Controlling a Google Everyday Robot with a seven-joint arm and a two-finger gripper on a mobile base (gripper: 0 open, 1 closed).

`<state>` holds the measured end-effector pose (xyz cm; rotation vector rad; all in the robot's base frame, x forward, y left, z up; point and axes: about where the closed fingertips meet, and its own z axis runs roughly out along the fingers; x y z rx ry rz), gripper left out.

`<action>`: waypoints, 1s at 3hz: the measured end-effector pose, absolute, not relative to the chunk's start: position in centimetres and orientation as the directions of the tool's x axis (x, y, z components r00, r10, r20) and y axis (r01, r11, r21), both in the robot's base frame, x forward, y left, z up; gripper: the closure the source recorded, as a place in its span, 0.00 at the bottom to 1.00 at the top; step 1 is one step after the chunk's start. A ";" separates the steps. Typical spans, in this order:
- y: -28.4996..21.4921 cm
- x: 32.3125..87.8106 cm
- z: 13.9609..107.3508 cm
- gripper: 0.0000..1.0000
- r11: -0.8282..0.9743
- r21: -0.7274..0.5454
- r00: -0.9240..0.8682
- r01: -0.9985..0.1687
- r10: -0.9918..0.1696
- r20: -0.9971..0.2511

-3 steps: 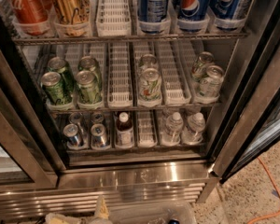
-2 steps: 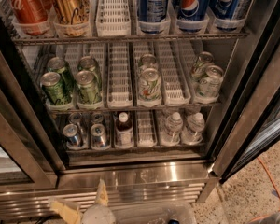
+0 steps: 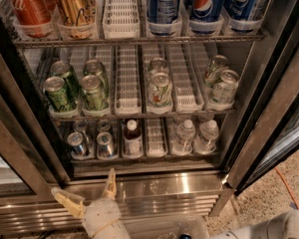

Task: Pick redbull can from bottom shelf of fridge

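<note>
— What is new for us here?

— The gripper (image 3: 83, 183). It now stands much higher than it did a second ago, when only a tip showed at the bottom of the view. It is in front of the steel base of the fridge (image 3: 154, 188), just below the front left corner of the surface.

— And the jaws?

— They are spread wide with nothing between them. One finger leans out to the left. The other points nearly straight up, its tip just short of the front lip of the bottom shelf (image 3: 144, 159).

— Where is our target?

— The redbull can (image 3: 77, 143) stands at the front left corner of that surface. A twin can (image 3: 105, 144) is just beside it on the right, and more stand behind both. Next along the front edge is a light-labelled bottle (image 3: 132, 138), then two clear water bottles (image 3: 195, 134) toward the front right corner. None of these has shifted.

— So where are we in the task?

— We judge the approach has begun and the grasp has not. The jaws must clear the lip and close around one can, and the twin leaves little room.
</note>
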<state>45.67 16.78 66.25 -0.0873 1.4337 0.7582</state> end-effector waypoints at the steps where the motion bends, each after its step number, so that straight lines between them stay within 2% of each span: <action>1: 17.0 46.2 67.4 0.00 0.807 0.306 0.021 -0.505 0.366 -0.930; 3: 18.1 46.3 67.1 0.00 0.791 0.285 0.022 -0.541 0.352 -0.936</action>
